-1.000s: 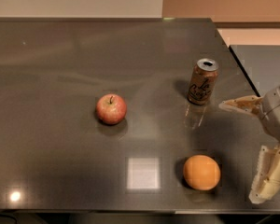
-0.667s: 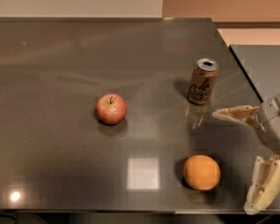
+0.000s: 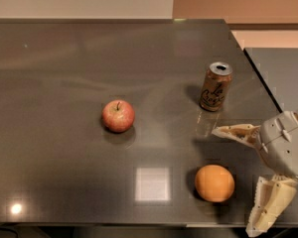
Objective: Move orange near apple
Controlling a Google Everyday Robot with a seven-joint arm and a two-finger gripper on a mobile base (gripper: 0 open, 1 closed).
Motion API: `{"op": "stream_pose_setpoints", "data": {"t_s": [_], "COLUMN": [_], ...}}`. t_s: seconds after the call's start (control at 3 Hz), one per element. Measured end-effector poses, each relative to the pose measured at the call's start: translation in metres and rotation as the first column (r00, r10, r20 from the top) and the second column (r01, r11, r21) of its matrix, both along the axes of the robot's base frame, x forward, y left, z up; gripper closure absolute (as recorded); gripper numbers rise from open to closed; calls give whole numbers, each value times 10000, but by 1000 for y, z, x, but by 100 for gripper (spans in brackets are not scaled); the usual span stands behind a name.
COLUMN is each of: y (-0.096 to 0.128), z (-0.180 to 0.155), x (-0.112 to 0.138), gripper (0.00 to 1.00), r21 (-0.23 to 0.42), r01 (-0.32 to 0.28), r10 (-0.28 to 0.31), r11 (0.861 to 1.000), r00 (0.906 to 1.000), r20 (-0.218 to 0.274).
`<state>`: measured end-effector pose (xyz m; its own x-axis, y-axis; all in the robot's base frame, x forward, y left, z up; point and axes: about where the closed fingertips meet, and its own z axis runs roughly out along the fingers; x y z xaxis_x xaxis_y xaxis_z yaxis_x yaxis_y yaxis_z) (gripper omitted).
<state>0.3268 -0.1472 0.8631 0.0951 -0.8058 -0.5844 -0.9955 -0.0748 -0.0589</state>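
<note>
Worktop [image 3: 64,73]: dark, glossy, carries three items. Apple [image 3: 118,116]: red, upright, stem up, left of centre, untouched. Can [image 3: 215,87]: upright, at the back right, well apart from the apple. Orange [image 3: 214,183]: at the near edge, right of centre, resting on the worktop, well apart from the apple and not yet lifted. Gripper [image 3: 233,180]: at the right edge, fingers spread wide, one pointing left above the orange's far side, the other hanging down at its near right; nothing held. Change: over the last second the gripper has travelled left and slightly down from the frame edge, so its open mouth now stands just beside the orange, with no contact visible. Assessment: approach stage, grasp pending; the orange must still be enclosed, then carried left to the apple.
</note>
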Motion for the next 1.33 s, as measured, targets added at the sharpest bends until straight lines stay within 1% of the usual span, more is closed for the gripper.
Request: {"op": "stream_pose_setpoints", "data": {"t_s": [0.33, 0.67, 1.0, 1.33], "y": [7, 11, 12, 22], "z": [-10, -15, -13, 0], "x": [1, 4, 7, 16], "gripper": [16, 39, 63, 85], "r21": [119, 173, 231, 306], "r01": [-138, -137, -30, 134], "r10": [140, 142, 36, -129], "r11": [9998, 9998, 9997, 9994], "r00": [9998, 9996, 9996, 9998], "r20": [-142, -261, -269, -153]}}
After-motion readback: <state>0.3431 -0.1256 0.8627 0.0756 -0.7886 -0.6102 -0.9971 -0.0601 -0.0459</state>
